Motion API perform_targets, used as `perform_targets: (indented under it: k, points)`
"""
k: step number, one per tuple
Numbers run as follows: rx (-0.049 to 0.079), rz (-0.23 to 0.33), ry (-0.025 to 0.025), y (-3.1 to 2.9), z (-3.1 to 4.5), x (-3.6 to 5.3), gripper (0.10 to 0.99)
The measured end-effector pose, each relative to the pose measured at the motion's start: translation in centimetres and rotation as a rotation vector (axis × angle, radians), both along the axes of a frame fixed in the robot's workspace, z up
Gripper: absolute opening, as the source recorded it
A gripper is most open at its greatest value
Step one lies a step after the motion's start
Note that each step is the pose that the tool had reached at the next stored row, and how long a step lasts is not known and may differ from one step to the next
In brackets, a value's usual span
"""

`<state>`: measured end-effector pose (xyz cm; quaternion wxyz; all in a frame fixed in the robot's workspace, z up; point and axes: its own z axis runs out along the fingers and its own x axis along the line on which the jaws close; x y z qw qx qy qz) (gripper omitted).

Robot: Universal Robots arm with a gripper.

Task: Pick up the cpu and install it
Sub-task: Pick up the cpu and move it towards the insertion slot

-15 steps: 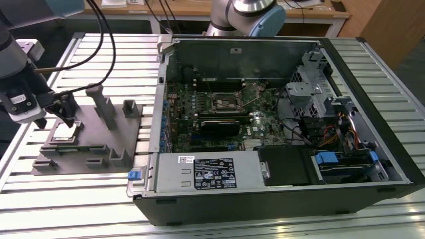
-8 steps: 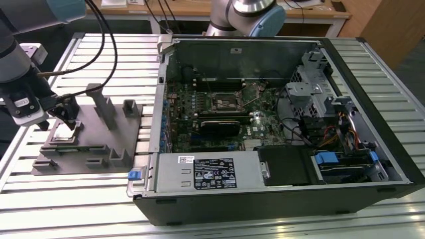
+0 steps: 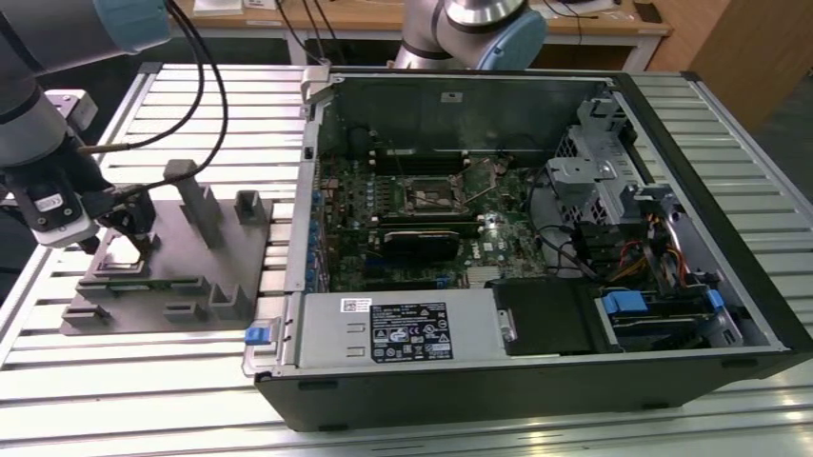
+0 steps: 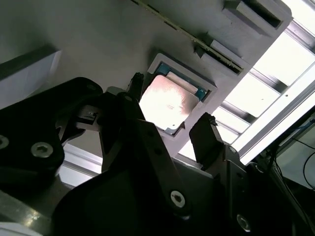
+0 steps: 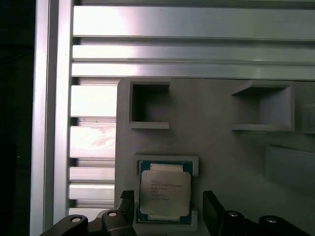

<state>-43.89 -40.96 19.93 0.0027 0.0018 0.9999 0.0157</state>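
hand (image 5: 167, 209): was open, fingers (image 5: 211, 212) sat either side of the cpu
cpu (image 5: 165, 189): lay flat in gray fixture (image 5: 221, 147) pocket

Bright amb. light, strong glare on cpu (image 4: 165, 101), fg dark

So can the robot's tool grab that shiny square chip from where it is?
Probably yes. The tool hangs open right over the cpu, one finger on each side, and nothing lies on top of it in its grey holder.
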Motion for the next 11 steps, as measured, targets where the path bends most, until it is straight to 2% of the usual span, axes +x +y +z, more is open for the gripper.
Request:
perform_targets:
  k: [11]
  points:
    - [0.0,0.0,0.0,0.0,-0.81,0.0,0.659]
